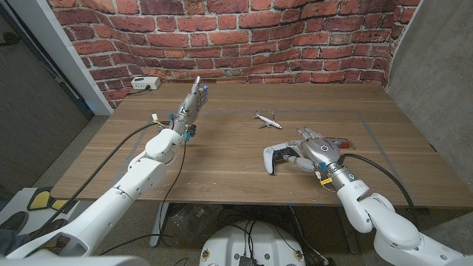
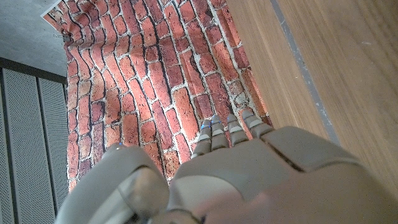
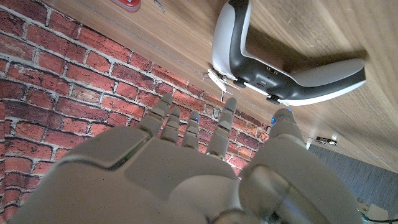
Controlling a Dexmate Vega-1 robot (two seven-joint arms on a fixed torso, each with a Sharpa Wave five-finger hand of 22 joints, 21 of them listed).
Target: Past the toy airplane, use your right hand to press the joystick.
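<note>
A white and black game controller (image 1: 276,157) lies on the wooden table (image 1: 222,159) near its front edge, its grips towards the robot. In the right wrist view the controller (image 3: 280,56) shows the side between its grips; its joysticks are too small to make out. The toy airplane (image 1: 266,118), white and small, sits farther back on the table. My right hand (image 1: 315,148) hovers just right of the controller, fingers spread and holding nothing; the thumb comes close to the right grip. From its wrist view the right hand (image 3: 186,174) has its fingertips (image 3: 227,109) short of the controller. My left hand (image 1: 194,100) is raised over the table's left part, fingers straight, empty.
A red object (image 1: 339,142) lies on the table just beyond my right hand. A white box (image 1: 145,83) with a cable sits at the back left corner by the brick wall (image 1: 244,37). Grey tape lines (image 1: 373,133) mark the table.
</note>
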